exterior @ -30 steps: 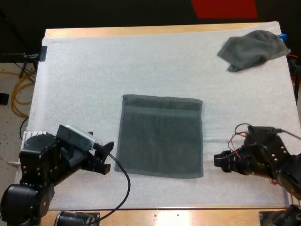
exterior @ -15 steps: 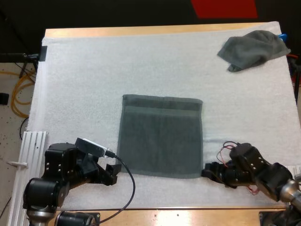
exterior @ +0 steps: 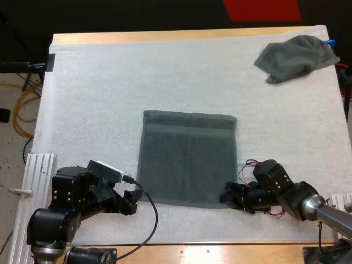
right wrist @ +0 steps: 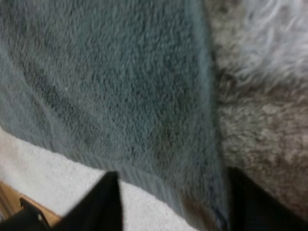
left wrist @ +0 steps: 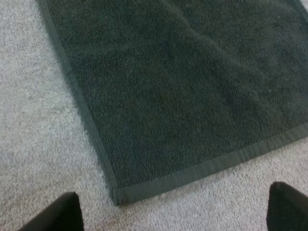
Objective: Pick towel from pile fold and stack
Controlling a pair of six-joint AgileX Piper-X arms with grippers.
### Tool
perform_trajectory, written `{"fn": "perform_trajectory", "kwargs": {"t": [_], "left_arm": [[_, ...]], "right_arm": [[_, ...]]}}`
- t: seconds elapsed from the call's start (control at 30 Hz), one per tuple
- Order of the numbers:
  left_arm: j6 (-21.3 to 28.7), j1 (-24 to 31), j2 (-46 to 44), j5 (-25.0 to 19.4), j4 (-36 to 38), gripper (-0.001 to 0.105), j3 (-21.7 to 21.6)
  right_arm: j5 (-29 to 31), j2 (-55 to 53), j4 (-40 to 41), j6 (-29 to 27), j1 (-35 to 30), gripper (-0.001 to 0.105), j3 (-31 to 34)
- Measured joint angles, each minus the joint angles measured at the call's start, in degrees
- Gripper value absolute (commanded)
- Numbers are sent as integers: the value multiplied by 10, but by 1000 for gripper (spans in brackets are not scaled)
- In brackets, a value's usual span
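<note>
Two towels lie on the mat (exterior: 99, 99): the flat towel (exterior: 188, 159) in the middle, the crumpled towel (exterior: 296, 57) far right. The left tool (exterior: 130, 199), fingers apart, is just beside the flat towel's near left corner; the right tool (exterior: 228, 196), also spread, straddles its near right corner.

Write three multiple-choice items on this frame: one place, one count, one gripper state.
1. Where on the mat does the crumpled towel lie? A near left corner; B far right corner; C centre.
2. How many towels are on the mat? A one; B two; C three.
3. The left gripper is: A open; B shut on a towel; C shut on nothing.
Key: B, it bunches at the far right corner; B, the crumpled one plus the flat towel mid-mat; A, its fingers stand apart, clear of the flat towel's corner.
</note>
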Motion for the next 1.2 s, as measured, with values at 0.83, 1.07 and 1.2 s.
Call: {"fn": "perform_trajectory", "kwargs": {"t": [0.83,1.07,1.2], "left_arm": [[-119,-51,149,58,-111,74,71],[-122,-51,271,47,-171,74,71],[-124,-51,325,49,-199,74,71]], "right_arm": [[56,-67,125,-88,0,0,0],[57,-67,128,-88,0,0,0],[57,-67,128,-89,0,0,0]]}}
